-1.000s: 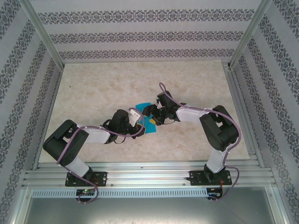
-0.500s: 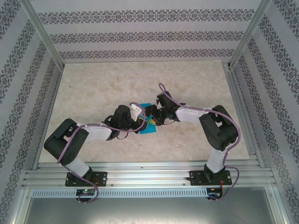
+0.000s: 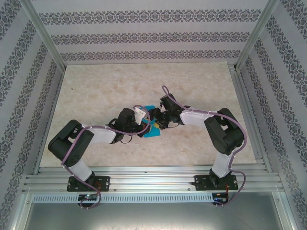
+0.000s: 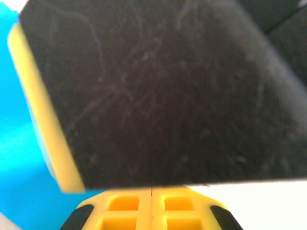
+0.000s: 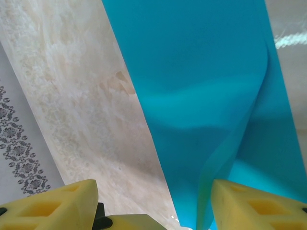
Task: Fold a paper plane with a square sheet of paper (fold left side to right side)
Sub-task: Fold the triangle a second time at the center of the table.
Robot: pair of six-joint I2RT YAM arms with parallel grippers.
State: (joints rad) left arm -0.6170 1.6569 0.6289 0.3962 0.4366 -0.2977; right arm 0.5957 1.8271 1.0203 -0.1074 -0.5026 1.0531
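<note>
**op:** Quick one, where's everything sitting right now?

**helper:** From overhead, your marble-look table (image 3: 96,91) is the biggest thing, with patterned walls (image 3: 144,36) round it. Your left arm (image 3: 91,136) comes in from the lower left and your right arm (image 3: 216,127) from the lower right. Their ends nearly meet at the middle of the table. That's where your square sheet of paper (image 3: 152,134) is, teal, lying on the table and mostly covered by the two arm ends.

**op:** And the claws?

**helper:** Your right gripper (image 5: 153,206) is open, with its yellow fingers (image 5: 53,203) well apart. One sits over bare table and the other over the sheet. Near that second one, a flap of the paper curves up off the flat part.

Your left gripper (image 4: 151,211) is closed right up, its two yellow halves touching along a seam. Honestly can't tell if it's got any paper pinched. A big dark slab with a yellow edge (image 4: 168,96) sits right in front of that wrist camera, too blurry to say what it is. There's teal paper just beside it on the left.
</note>
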